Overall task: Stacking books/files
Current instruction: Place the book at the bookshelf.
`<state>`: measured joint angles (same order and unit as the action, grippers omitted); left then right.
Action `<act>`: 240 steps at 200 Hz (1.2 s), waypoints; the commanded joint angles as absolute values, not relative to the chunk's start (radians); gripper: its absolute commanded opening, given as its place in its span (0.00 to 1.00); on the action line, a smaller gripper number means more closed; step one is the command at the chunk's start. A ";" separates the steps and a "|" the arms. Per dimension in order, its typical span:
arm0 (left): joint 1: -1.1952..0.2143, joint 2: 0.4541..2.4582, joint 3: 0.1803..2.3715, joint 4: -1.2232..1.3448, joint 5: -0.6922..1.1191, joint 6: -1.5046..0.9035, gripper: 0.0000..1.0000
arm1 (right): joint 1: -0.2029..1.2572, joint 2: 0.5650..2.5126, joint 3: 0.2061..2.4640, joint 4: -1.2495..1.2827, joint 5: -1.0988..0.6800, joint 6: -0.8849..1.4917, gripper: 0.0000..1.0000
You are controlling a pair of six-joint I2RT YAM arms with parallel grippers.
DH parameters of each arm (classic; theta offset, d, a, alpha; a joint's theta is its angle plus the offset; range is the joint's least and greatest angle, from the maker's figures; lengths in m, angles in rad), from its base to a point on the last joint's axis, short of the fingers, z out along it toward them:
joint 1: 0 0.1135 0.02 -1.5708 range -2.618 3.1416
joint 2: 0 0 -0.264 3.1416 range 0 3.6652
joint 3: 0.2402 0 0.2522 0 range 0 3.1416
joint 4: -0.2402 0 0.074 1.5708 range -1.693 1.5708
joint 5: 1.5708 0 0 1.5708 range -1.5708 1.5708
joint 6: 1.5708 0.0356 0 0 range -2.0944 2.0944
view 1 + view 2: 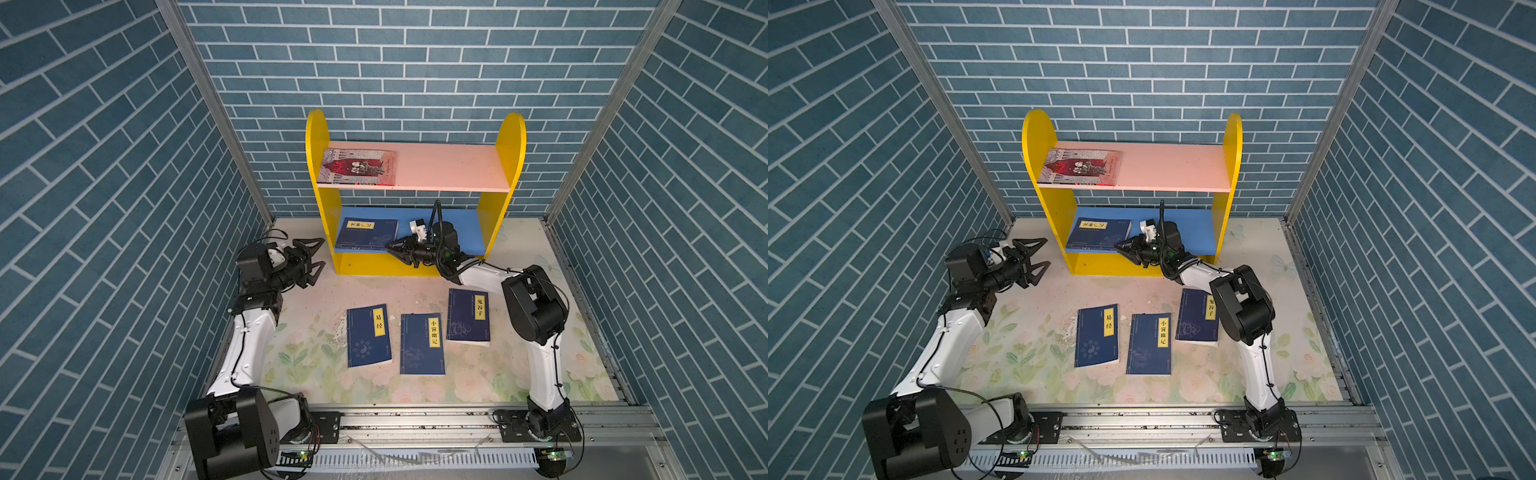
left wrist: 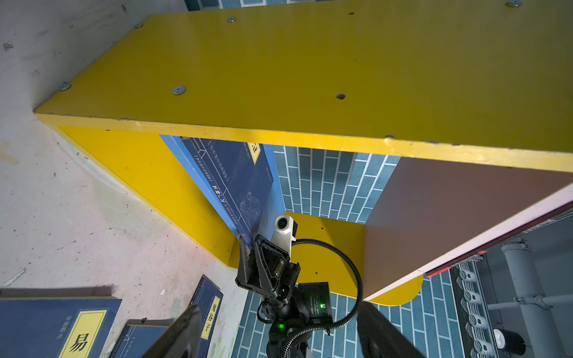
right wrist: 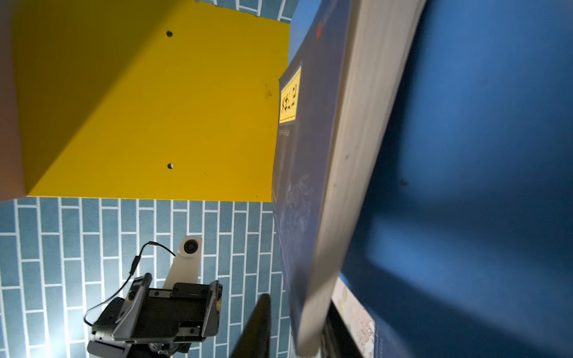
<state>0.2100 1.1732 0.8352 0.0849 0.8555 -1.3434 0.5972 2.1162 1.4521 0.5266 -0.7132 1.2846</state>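
Three dark navy books with yellow title strips (image 1: 369, 336) (image 1: 422, 344) (image 1: 468, 316) lie flat on the floral table. A fourth navy book (image 1: 366, 235) (image 3: 310, 155) lies on the blue lower shelf (image 1: 457, 226). A red-pink illustrated book (image 1: 359, 167) lies on the pink upper shelf (image 1: 449, 166). My right gripper (image 1: 390, 248) (image 3: 297, 302) is at the shelved navy book's near right corner. Its jaws stand open around that corner, with a gap on one side. My left gripper (image 1: 318, 254) (image 2: 279, 307) hovers open and empty just left of the shelf.
The yellow-sided bookshelf (image 1: 515, 145) stands against the back brick wall. Blue brick walls close in the left and right sides. A metal rail (image 1: 415, 419) carrying both arm bases runs along the front edge.
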 commanded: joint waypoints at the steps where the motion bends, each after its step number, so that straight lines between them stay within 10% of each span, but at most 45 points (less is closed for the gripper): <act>1: 0.216 1.157 0.824 0.109 0.865 -1.345 0.81 | 0.594 2.118 1.473 0.508 -0.729 1.271 0.38; 108: 0.216 1.150 0.833 0.109 0.857 -1.354 0.81 | 0.592 1.958 1.564 -0.068 -0.587 0.973 0.51; 240: 0.216 1.169 0.833 0.190 0.884 -1.348 0.82 | 0.595 2.046 1.675 0.003 -0.589 0.881 0.46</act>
<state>0.2108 1.1725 0.8356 0.1566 0.8658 -1.3575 0.5968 2.0079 1.6085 -0.0265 -0.5926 0.9459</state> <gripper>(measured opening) 0.821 0.465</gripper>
